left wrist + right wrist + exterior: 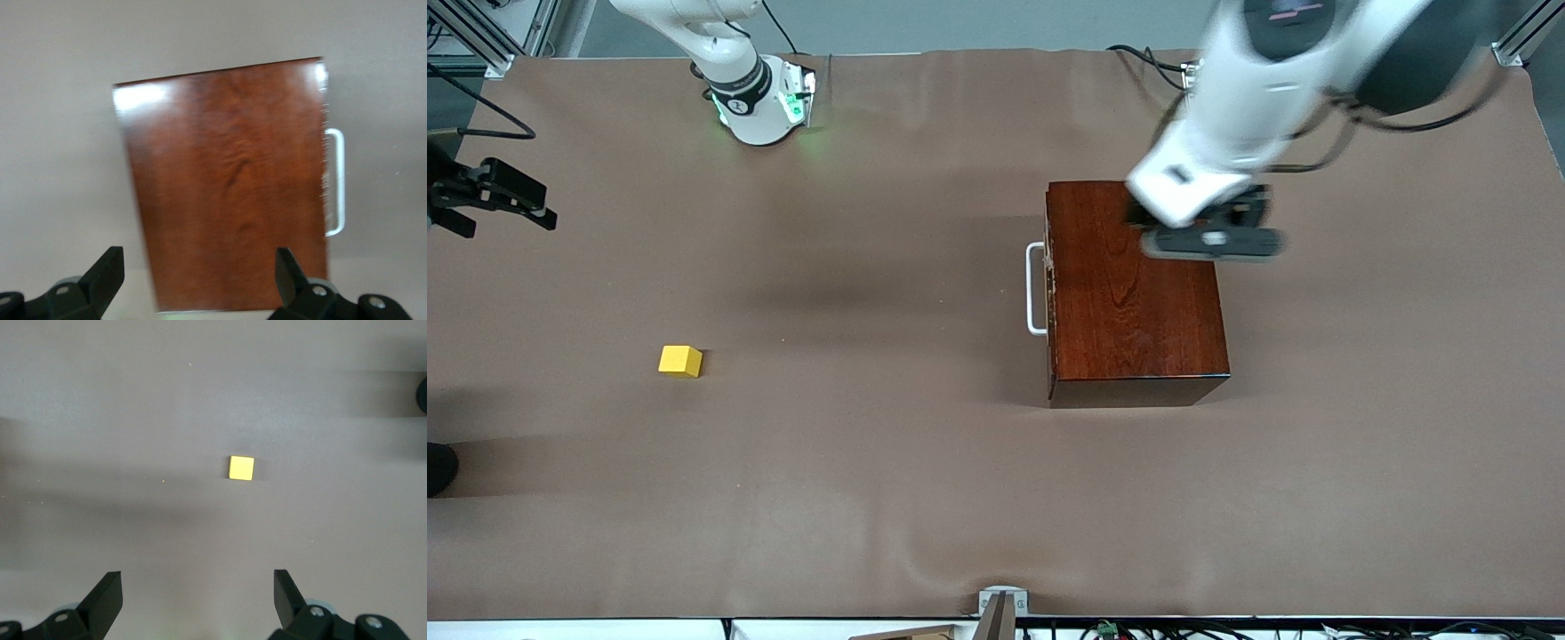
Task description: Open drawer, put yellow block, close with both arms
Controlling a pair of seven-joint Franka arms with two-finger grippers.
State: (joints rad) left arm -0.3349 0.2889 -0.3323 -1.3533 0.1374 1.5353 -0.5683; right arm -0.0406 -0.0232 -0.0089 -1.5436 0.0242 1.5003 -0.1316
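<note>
A brown cloth point(925, 498) covers the whole table, lying mostly flat with soft wrinkles along the edge nearest the front camera and a few ripples near the robots' bases. Aluminium frame posts point(480, 36) stand at the table's corners by the bases, and black cables point(1147, 62) trail over the cloth near the left arm's end.

The wooden box point(1134, 284) sits on the cloth toward the left arm's end of the table, its glossy top catching the light. Its drawer point(1049, 293) is shut, the front flush with the box, and the white handle point(1035, 289) faces the right arm's end of the table.

The yellow block point(680, 361) lies alone on the cloth toward the right arm's end, well apart from the box and nearer to the front camera than the drawer handle.

The left gripper point(1214, 238) hangs in the air over the top of the box, at the edge nearest the bases; in its wrist view the fingers point(107, 273) stand wide apart with nothing between them. The right gripper point(494, 197) is up over the right arm's end of the table, its fingers point(107, 597) also spread wide and holding nothing, with the block in sight below on the cloth
</note>
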